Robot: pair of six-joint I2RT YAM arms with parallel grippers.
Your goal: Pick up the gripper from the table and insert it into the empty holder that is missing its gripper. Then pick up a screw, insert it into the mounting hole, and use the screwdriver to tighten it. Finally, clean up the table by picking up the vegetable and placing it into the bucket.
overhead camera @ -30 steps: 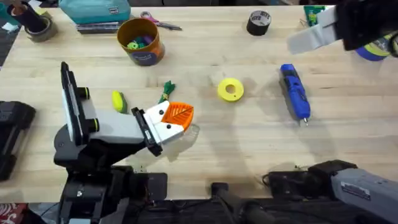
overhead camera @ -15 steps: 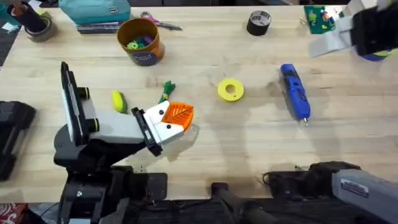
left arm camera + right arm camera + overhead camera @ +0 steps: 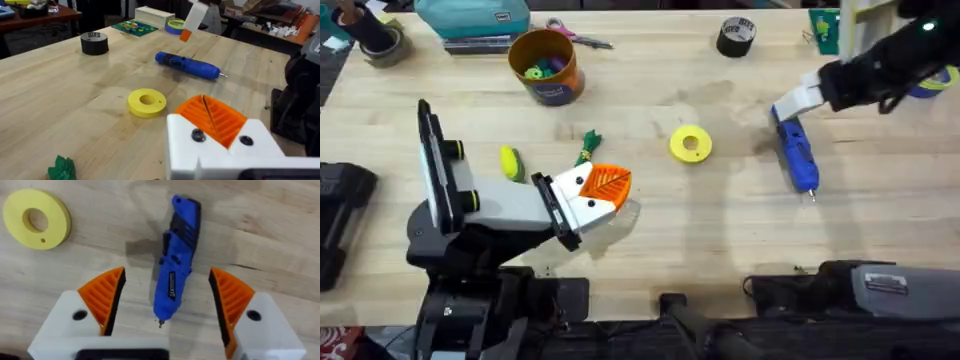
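- The right gripper (image 3: 167, 305) hangs directly over the blue screwdriver (image 3: 794, 148), its orange ribbed pads (image 3: 106, 297) spread wide to either side of the barrel without touching it; that straddle looks like the line-up for a grasp.
- The screwdriver lies flat on the wooden table (image 3: 720, 230), bit toward the arms' bases, just beside the yellow ring (image 3: 691, 143).
- The left gripper (image 3: 600, 195) rests low near the table's front, an orange finger (image 3: 215, 117) seated in its white holder (image 3: 220, 150), probably presenting the mount for tightening. I cannot tell whether it is spread or pressed together.
- The green toy vegetable (image 3: 588, 146) lies just behind the left gripper, well apart from the mustard-orange bucket (image 3: 546, 66).
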